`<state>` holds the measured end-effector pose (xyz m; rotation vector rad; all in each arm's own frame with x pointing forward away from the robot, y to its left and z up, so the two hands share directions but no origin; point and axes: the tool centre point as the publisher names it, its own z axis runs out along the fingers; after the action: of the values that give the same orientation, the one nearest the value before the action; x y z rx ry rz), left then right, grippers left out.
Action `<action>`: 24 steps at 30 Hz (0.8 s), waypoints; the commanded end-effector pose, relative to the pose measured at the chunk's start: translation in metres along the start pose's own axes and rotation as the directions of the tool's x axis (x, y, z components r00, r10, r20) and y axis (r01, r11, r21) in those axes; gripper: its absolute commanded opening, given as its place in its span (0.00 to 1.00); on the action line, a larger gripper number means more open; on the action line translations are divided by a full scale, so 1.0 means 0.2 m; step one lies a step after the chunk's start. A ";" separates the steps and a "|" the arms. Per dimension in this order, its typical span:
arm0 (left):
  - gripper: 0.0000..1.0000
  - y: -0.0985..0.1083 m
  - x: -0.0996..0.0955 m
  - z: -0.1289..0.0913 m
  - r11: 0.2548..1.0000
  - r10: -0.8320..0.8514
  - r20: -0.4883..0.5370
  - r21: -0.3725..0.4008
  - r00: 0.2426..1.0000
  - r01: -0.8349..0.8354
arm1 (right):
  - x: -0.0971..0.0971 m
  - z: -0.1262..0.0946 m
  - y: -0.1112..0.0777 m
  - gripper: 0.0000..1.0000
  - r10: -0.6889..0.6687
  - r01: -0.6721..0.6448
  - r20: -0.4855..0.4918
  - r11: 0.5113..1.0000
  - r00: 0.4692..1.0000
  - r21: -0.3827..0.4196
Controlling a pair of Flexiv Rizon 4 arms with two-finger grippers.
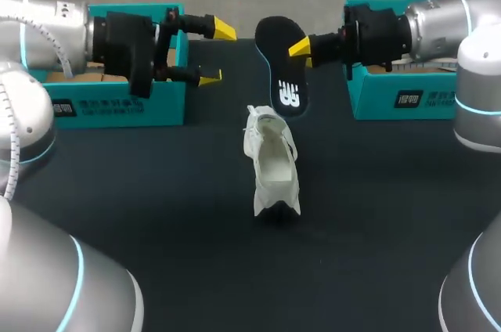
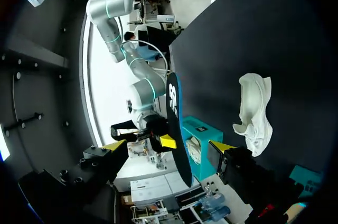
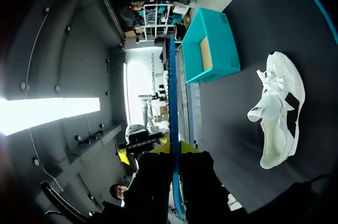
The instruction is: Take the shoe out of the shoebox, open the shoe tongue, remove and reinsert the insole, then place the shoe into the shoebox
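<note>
Nearest you, the white shoe (image 1: 274, 164) is lying unboxed on the worktop (image 1: 156, 214); beyond, your right fingers (image 1: 300, 48) are pinching the removed insole (image 1: 283, 73) aloft, your left fingers (image 1: 223, 30) are gaping empty; reinserting and returning to the shoebox (image 1: 117, 105) are awaiting you.

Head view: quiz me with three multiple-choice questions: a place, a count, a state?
1. Where is the white shoe? A in a shoebox; B on the table; C in the left fingers.
2. How many teal shoeboxes? A one; B two; C four.
3. The black insole is: A inside the shoe; B flat on the table; C gripped by the right fingers.
Answers: B, it sits on the dark tabletop; B, one at each side; C, it is held up off the table.
</note>
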<state>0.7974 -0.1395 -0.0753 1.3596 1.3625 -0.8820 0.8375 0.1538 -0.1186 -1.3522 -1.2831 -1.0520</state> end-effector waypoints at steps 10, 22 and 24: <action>1.00 0.04 0.07 0.13 0.994 -0.039 0.192 -0.091 0.981 0.058 | 0.05 0.03 -0.07 0.00 -0.003 0.002 -0.003 1.000 1.000 -0.018; 0.77 0.10 0.04 0.27 0.997 -0.010 0.232 -0.073 0.973 0.028 | 0.05 0.07 -0.11 0.00 0.008 -0.008 0.011 1.000 1.000 0.002; 0.72 0.10 0.05 0.29 0.997 -0.023 0.245 -0.069 0.969 0.042 | 0.06 0.07 -0.11 0.00 0.007 -0.007 0.010 1.000 1.000 0.001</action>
<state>0.8180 -0.1789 -0.0939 1.1406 1.2256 -0.9692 0.8176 0.1675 -0.1082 -1.3568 -1.2862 -1.0378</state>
